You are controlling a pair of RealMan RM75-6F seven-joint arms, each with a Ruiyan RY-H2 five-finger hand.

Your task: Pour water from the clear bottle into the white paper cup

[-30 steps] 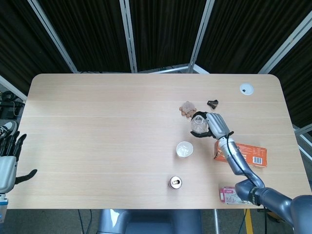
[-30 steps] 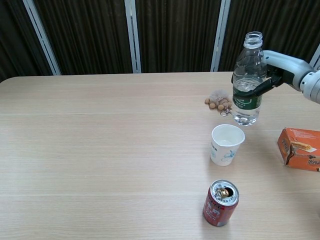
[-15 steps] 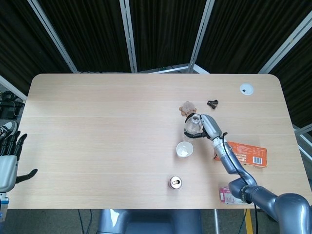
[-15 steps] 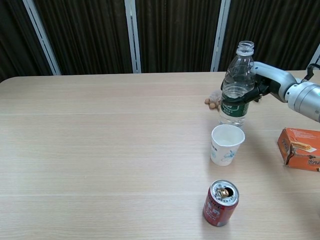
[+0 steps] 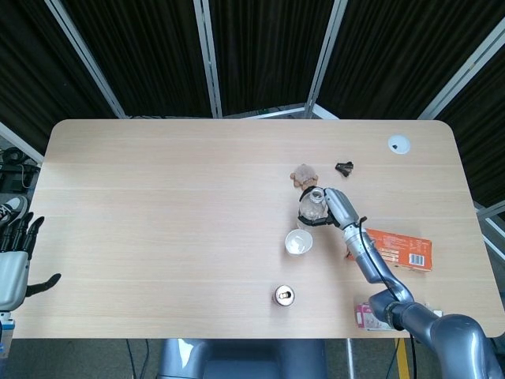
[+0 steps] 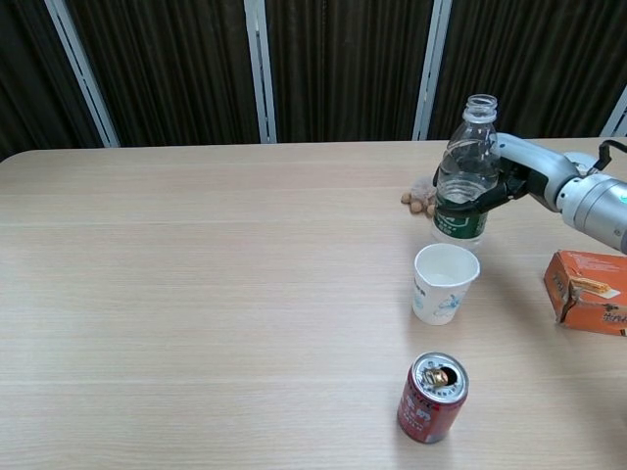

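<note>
Head view: the clear bottle (image 5: 312, 204) has moved nearer the white paper cup (image 5: 298, 242), gripped by the right robot hand (image 5: 335, 207). The left robot hand (image 5: 16, 257) hangs off the surface (image 5: 158, 205), fingers spread, holding nothing.

Chest view: the clear bottle (image 6: 465, 176) is lower, upright just behind the white paper cup (image 6: 444, 283); the right robot hand (image 6: 517, 171) wraps its label.

Robot test lab: wooden table (image 5: 158, 205), black acoustic panels (image 6: 343, 69) in metal frames behind.
</note>
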